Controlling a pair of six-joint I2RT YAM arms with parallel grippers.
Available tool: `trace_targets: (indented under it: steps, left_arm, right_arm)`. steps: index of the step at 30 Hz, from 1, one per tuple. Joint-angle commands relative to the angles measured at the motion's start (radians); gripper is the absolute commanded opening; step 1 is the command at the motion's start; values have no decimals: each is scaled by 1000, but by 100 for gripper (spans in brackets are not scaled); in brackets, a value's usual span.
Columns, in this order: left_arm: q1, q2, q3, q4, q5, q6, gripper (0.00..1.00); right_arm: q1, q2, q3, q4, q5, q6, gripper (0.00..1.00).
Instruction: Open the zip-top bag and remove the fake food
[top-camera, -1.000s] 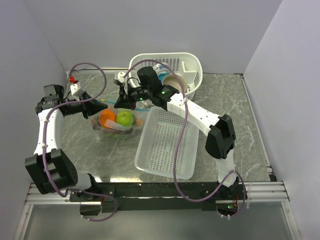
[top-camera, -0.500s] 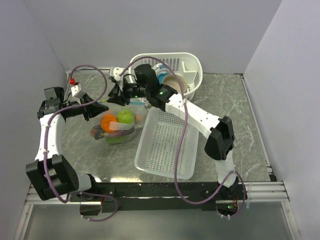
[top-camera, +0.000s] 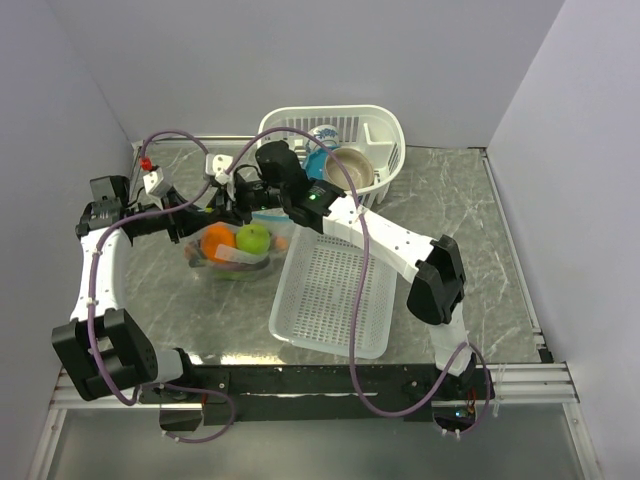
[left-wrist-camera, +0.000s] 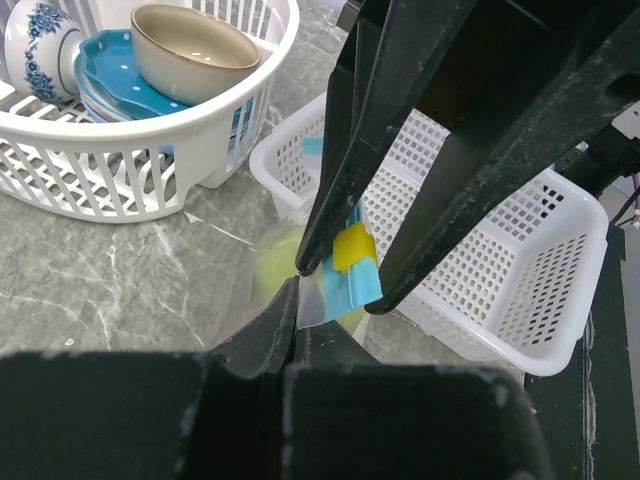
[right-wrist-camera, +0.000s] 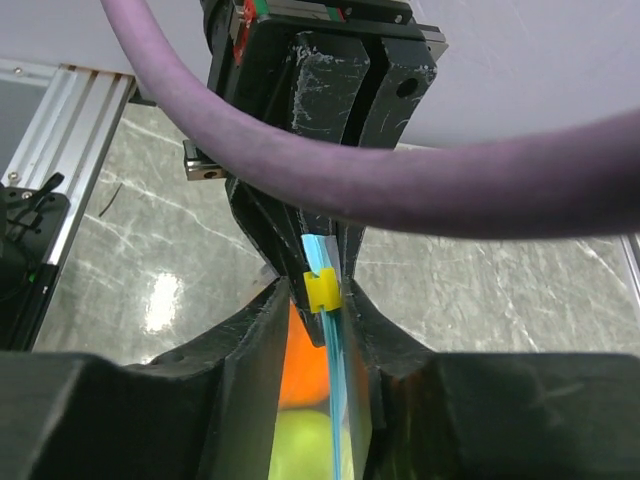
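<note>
The zip-top bag (top-camera: 236, 256) hangs above the table left of centre, a clear pouch with a teal zip strip (right-wrist-camera: 335, 400). Inside it I see fake food: an orange ball (top-camera: 214, 240) and a green fruit (top-camera: 254, 237). My left gripper (left-wrist-camera: 297, 290) is shut on the bag's clear corner at the end of the strip. My right gripper (right-wrist-camera: 316, 300) is open, one finger on each side of the strip, level with the yellow slider (left-wrist-camera: 352, 247). A gap shows between its left finger and the strip. The two grippers meet tip to tip above the bag.
A white mesh tray (top-camera: 330, 290) lies just right of the bag. Behind it stands a white dish basket (top-camera: 385, 135) holding a tan bowl (top-camera: 350, 168), a blue plate and a patterned cup. Purple cables loop over both arms.
My right gripper has opened and slid left along the zip strip, ending tip to tip with the left gripper. The left gripper kept its hold on the bag.
</note>
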Motion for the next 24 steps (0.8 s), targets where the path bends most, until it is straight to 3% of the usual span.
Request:
trace_targets:
  steps: [1, 13, 16, 24]
  left_arm:
    - [-4, -34, 0, 26, 242, -14, 1]
    - [-3, -57, -30, -34, 240, 17, 1]
    - [-4, -69, -52, -37, 240, 9, 1]
    - [16, -59, 22, -28, 240, -25, 1]
  right_arm:
    - [4, -19, 28, 2, -19, -16, 29]
    - [-14, -32, -24, 123, 15, 42, 7]
    - [-39, -60, -78, 203, 3, 83, 6]
    - [-85, -111, -206, 206, -43, 102, 6]
